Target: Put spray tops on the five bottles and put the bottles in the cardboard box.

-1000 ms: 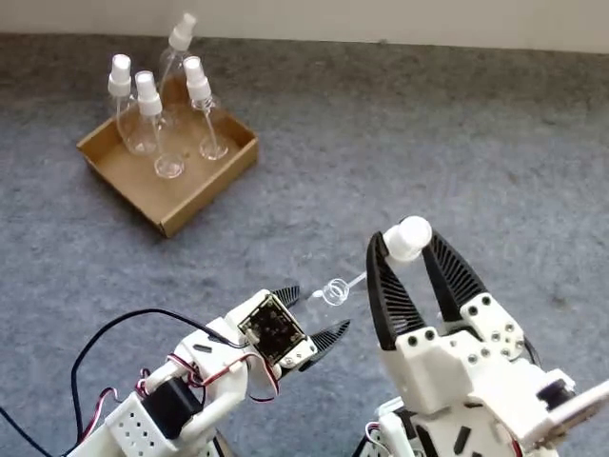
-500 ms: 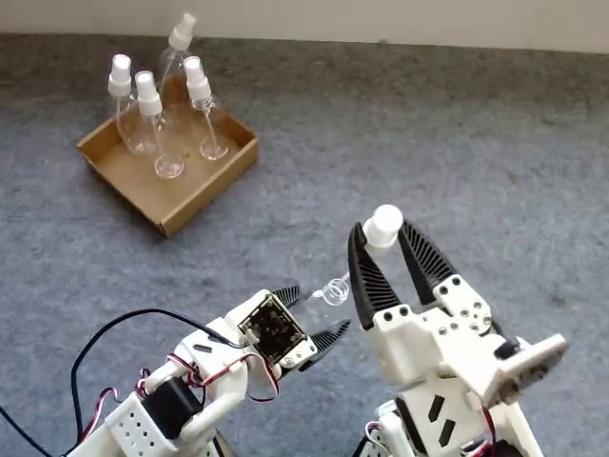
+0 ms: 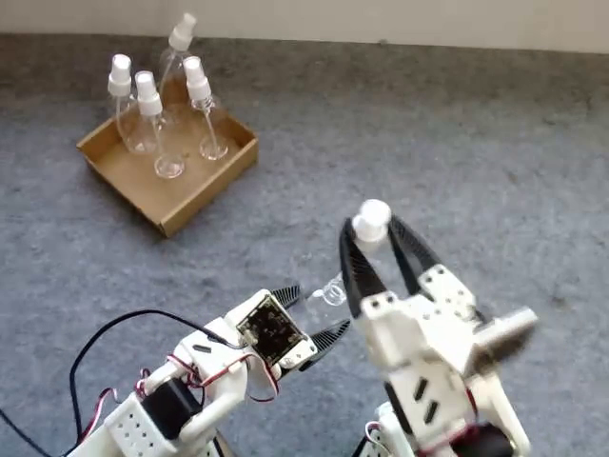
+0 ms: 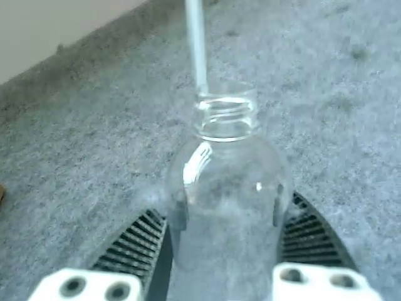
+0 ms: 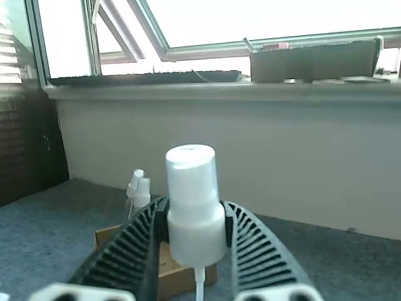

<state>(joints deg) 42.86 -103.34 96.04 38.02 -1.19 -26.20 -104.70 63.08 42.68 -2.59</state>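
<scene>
While the bottle [image 4: 225, 182] is clamped in the left gripper [image 3: 314, 312], the spray top [image 5: 191, 188] is pinched in the right gripper [image 3: 371, 230], its tube [image 4: 197, 44] at the bottle's neck.

4 capped bottles [image 3: 152, 119] crowd the far half of the cardboard box [image 3: 205, 197]; its near half is bare and reachable from above. The grey carpet [image 3: 400, 124] between box and arms lies free. Close in, the right gripper [image 3: 371, 233], clamping a spray top [image 3: 371, 219], stands just over the uncapped bottle [image 3: 332, 289] gripped by the left gripper [image 3: 314, 312], blocking that gap.
</scene>
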